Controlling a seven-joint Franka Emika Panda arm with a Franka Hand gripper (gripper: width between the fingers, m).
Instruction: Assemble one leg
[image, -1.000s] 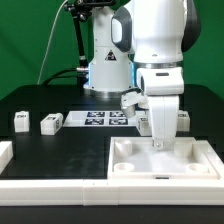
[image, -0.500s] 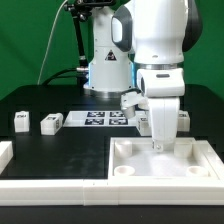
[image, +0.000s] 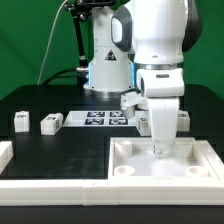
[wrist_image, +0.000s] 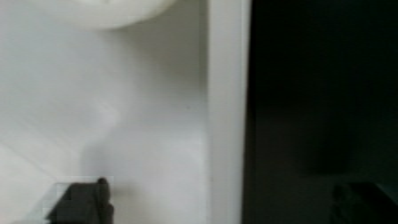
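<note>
Straddling the tabletop (wrist_image: 157, 130) wall, the pincer (wrist_image: 222, 203) stands spread wide.

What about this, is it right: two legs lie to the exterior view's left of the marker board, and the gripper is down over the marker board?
Not quite. The gripper is down over the tabletop, not the marker board, which lies apart on the exterior view's left of it. The exterior view shows this. The two legs do lie left of the marker board.
</note>
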